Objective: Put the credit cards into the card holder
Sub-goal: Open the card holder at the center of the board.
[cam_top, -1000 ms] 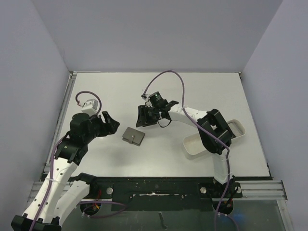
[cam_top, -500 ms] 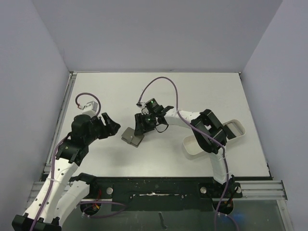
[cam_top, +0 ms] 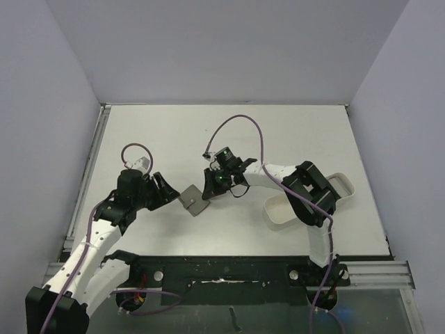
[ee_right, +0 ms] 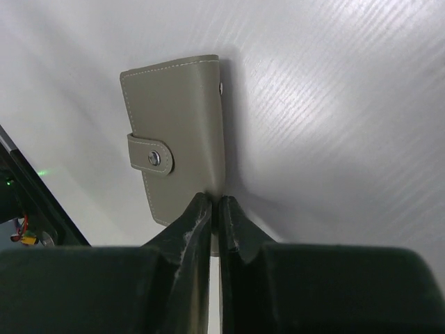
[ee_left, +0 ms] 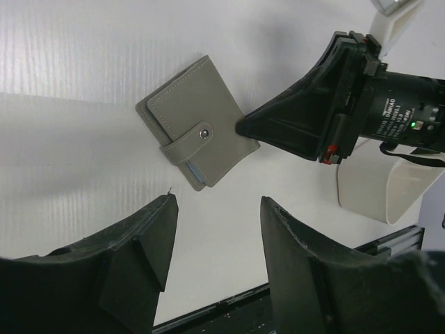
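Note:
The card holder [cam_top: 192,201] is a grey-olive wallet, folded shut with its clasp tab snapped, on the white table between the arms. It also shows in the left wrist view [ee_left: 195,129] and the right wrist view [ee_right: 177,139]. My right gripper [cam_top: 208,186] is shut on the wallet's right edge, fingertips pinching it [ee_right: 217,200]; its black fingers show in the left wrist view [ee_left: 278,125]. My left gripper [cam_top: 167,189] is open and empty just left of the wallet, with the wallet ahead of its fingertips [ee_left: 217,229]. The bluish edge of a credit card is in view inside the wallet.
A white oblong tray [cam_top: 306,202] lies at the right under the right arm; it shows in the left wrist view [ee_left: 375,188]. The black front rail [cam_top: 222,268] runs along the table's near edge. Grey walls enclose the table.
My right gripper came down onto the wallet and shut on its edge; the wallet turned and shifted a little. My left gripper moved right and nearer to the wallet.

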### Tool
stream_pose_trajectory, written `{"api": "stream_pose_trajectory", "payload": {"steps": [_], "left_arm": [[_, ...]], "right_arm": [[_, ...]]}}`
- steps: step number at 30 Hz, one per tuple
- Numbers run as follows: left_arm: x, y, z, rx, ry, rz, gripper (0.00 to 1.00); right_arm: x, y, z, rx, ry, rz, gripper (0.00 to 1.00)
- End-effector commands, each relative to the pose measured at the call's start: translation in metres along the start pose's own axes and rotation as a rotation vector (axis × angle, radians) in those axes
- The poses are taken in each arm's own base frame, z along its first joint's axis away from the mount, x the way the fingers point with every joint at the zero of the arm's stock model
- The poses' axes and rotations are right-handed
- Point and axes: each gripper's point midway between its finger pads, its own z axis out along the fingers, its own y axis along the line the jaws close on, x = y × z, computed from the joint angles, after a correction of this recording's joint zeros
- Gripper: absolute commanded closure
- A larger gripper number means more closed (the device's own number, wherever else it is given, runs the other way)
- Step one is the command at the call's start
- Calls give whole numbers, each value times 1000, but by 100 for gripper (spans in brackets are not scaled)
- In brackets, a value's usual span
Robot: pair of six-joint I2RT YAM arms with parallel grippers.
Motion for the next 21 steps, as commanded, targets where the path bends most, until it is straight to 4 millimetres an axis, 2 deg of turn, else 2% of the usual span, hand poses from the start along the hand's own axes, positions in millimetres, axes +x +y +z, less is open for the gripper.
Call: {"api": "stream_pose_trajectory", "payload": {"steps": [1, 11, 16, 21], "left_arm": [[-3, -27, 7, 135, 16, -25, 51], [-12, -63, 15, 311, 24, -11, 49], [4, -76, 23, 439, 96, -64, 47], [17, -88, 30, 512, 163, -71, 45]], "right_arm": [[-19, 22, -30, -12, -99, -20, 100], [-25, 47, -87, 7, -237, 14, 100], [-29, 56, -114, 57, -288, 28, 100], [-30, 58, -122, 114, -305, 15, 100]]}}
